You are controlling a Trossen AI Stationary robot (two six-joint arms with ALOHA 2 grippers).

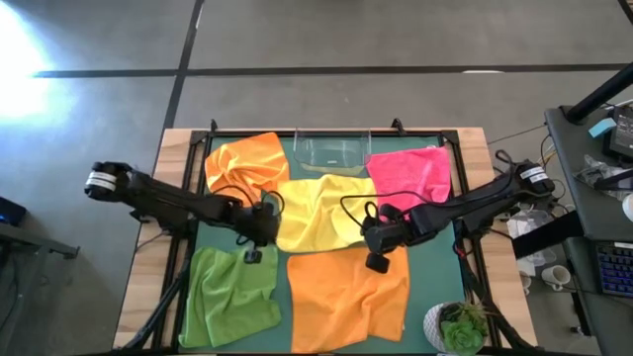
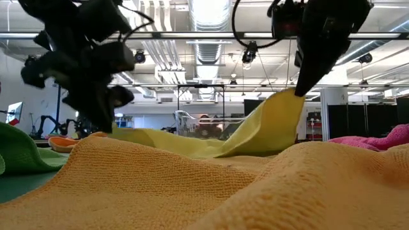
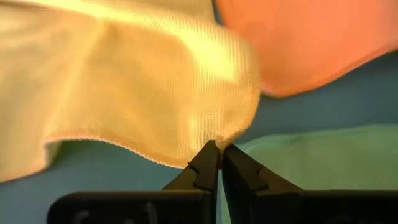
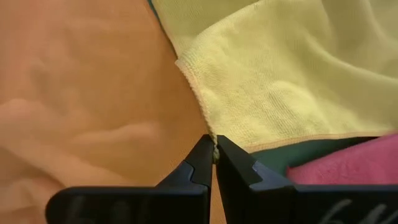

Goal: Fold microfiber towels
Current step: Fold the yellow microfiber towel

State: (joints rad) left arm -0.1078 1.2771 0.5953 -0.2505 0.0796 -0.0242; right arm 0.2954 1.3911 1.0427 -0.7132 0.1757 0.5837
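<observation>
From overhead I get even, bright light on the green table mat (image 1: 440, 287), with a blown-out white glare on the grey floor (image 1: 25, 59) at the upper left edge. Shadows under the cloths are soft and short. At table height the near orange microfibre towel (image 2: 211, 191) is soft and out of focus, while the ceiling strip lights (image 2: 208, 13) burn white and leave both dark arms as near silhouettes. My left wrist camera blurs the pale yellow microfibre towel (image 3: 124, 87), washed warm by a bright patch. My right wrist camera is sharper; the towel's weave shows clearly.
</observation>
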